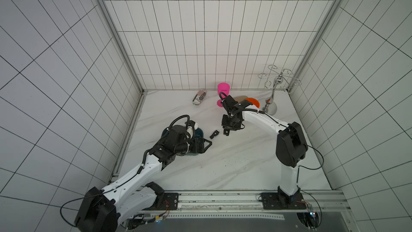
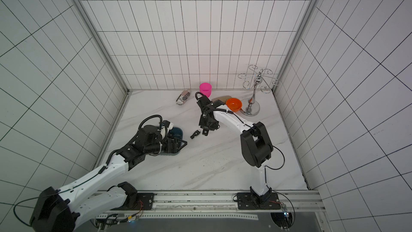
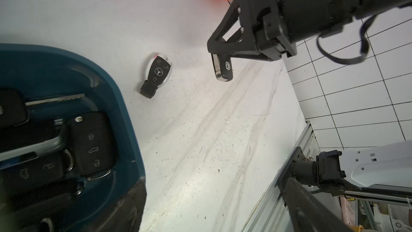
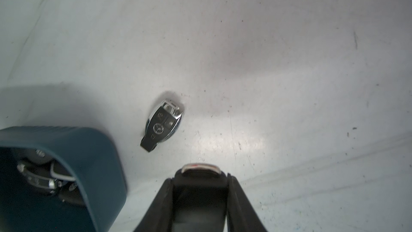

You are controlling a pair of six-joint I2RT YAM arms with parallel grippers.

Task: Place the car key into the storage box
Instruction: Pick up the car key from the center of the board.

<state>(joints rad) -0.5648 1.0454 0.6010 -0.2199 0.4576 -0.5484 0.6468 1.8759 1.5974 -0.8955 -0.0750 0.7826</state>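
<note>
in both top views the storage box (image 1: 199, 132) sits on the white marbled surface (image 1: 223, 164) beneath the left arm, which hides most of it. the left fingers (image 1: 209, 142) hang at the box edge that faces the right arm. just beside the box a star-badged key (image 1: 215, 134) lies on the surface. just past it the right fingers (image 1: 227, 128) point down with the car key (image 1: 226, 133) pinched between them, outside the box. an orange bowl (image 2: 233, 104) and a pink cup (image 2: 205, 88) stand near the back wall, well apart from the box. in the left wrist view the left fingers (image 3: 131, 206) are spread wide with nothing between them. the box rim (image 3: 124, 108) encloses several dark key fobs (image 3: 92, 143), and the star-badged key lies flat, apart from the rim. the car key (image 3: 223, 70) hangs from the closed right fingers, chrome-edged end downward; whether it touches the surface i cannot tell. in the right wrist view the car key (image 4: 200, 172) fills the gap between the two fingers. the star-badged key (image 4: 162, 126) lies ahead of it, and a corner of the box (image 4: 93, 152) is near.
</note>
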